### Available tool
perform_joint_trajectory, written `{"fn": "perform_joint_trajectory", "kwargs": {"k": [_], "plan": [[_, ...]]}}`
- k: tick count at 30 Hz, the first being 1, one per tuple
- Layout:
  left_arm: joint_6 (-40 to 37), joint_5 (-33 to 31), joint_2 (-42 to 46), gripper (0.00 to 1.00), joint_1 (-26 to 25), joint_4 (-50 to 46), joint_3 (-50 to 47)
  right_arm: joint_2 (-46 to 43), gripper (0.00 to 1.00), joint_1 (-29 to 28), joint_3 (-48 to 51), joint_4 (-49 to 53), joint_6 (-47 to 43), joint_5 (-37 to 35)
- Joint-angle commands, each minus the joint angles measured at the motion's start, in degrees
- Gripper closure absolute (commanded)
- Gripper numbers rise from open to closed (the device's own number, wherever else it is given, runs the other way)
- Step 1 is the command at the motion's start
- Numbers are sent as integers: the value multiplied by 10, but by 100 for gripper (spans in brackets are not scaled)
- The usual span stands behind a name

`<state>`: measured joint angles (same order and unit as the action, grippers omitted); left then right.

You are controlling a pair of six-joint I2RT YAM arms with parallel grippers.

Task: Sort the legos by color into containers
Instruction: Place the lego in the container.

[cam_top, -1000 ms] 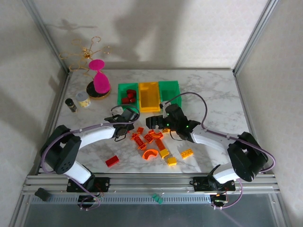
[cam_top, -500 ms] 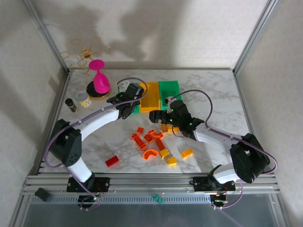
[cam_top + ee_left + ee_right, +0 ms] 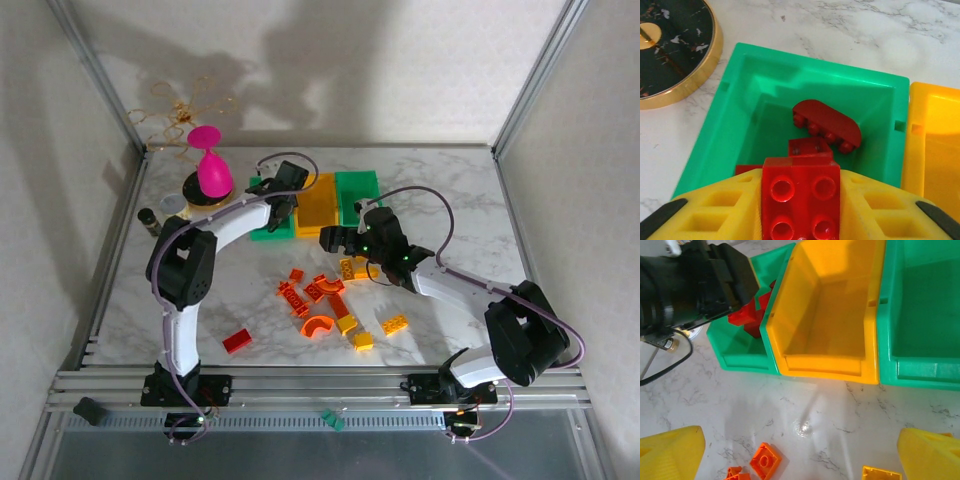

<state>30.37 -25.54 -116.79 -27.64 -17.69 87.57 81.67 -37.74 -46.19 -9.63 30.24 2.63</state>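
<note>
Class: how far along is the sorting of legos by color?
Done: a few red bricks lie in the left green bin. In hand: the left gripper holds another red brick over that bin; the right gripper has open, empty jaws. Left: the yellow bin and right green bin look empty, and orange bricks, yellow bricks and a loose red brick lie on the table.

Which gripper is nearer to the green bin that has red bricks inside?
Left. The left gripper hangs right above that green bin, gripping a red brick. The right gripper is open over the table, in front of the yellow bin next to it.
</note>
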Motion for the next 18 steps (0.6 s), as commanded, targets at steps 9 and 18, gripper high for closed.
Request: {"fn": "perform_joint_trajectory", "kwargs": {"k": [9,18], "plan": [[-14,-3,-6,48,8,-26,42,3,2,5,-30,-1,-23,11],[-3,67,125,48,-3,-23,-63,4,1,0,-29,17,-55,38]]}}
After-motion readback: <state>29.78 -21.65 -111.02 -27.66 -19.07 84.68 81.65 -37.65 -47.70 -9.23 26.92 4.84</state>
